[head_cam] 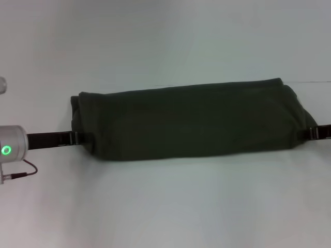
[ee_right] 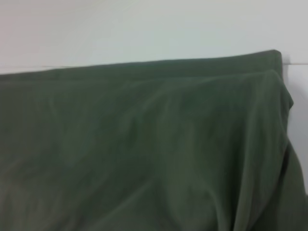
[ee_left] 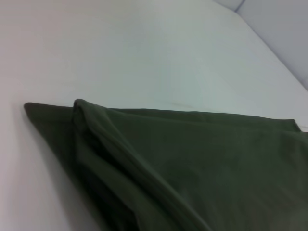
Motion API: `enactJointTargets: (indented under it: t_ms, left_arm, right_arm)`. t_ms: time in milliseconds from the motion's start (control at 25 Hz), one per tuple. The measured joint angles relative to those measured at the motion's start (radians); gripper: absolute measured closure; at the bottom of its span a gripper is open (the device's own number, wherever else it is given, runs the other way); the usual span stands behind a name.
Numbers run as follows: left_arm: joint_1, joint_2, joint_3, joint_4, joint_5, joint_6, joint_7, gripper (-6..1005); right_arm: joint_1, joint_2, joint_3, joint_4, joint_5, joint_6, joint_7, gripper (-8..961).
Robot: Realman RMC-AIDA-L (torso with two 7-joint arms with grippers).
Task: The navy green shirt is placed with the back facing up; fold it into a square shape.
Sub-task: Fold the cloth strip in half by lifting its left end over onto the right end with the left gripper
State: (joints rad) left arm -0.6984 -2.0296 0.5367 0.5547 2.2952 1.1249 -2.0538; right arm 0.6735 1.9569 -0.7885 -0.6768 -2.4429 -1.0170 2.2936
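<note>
White tabletop (head_cam: pixel 165 206) fills the head view, bare and evenly lit, with a faint seam running across at about 12 o'clock behind the cloth.

At 9 o'clock the left arm (head_cam: pixel 13 144) comes in from the edge, a silver cuff with a green ring light and a thin red wire hanging below it. From the cuff a dark finger bar reaches toward the centre, and the left gripper (head_cam: pixel 83 137) ends at the shirt's left end. Its tips are pressed nearly together on the cloth.

Across the middle lies the shirt (head_cam: pixel 189 121), a long dark olive band stretched from 9 to 3 o'clock, plain side showing, doubled over so its top edge is a soft rounded fold and its lower edge sits in shadow on the table. In the left wrist view the shirt (ee_left: pixel 192 163) shows two layers, the upper one rolled over the lower, with a flat corner pointing out onto the table. In the right wrist view the shirt (ee_right: pixel 144 144) fills most of the picture, lightly creased.

At 3 o'clock the right gripper (head_cam: pixel 312 133) enters from the edge as a dark bar meeting the shirt's right end; its tips too are pinched nearly shut on the cloth.
</note>
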Motion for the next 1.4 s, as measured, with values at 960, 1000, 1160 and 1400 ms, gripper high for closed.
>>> enactJointTargets:
  t_ms: [960, 1000, 1160, 1400]
  left_arm:
    - [0.003, 0.058, -0.141, 0.146, 0.360, 0.517, -0.116, 889]
    - [0.003, 0.058, -0.141, 0.147, 0.359, 0.516, -0.117, 888]
    - [-0.005, 0.060, -0.143, 0.146, 0.354, 0.511, -0.134, 884]
    - [-0.008, 0.068, -0.162, 0.158, 0.354, 0.509, -0.161, 877]
  right_arm:
    - [-0.210, 0.012, 0.211, -0.140, 0.065, -0.456, -0.127, 914]
    - [-0.210, 0.012, 0.215, -0.139, 0.065, -0.458, -0.133, 914]
    - [-0.205, 0.010, 0.236, -0.132, 0.065, -0.461, -0.140, 914]
    - [-0.199, -0.006, 0.264, -0.125, 0.065, -0.469, -0.132, 898]
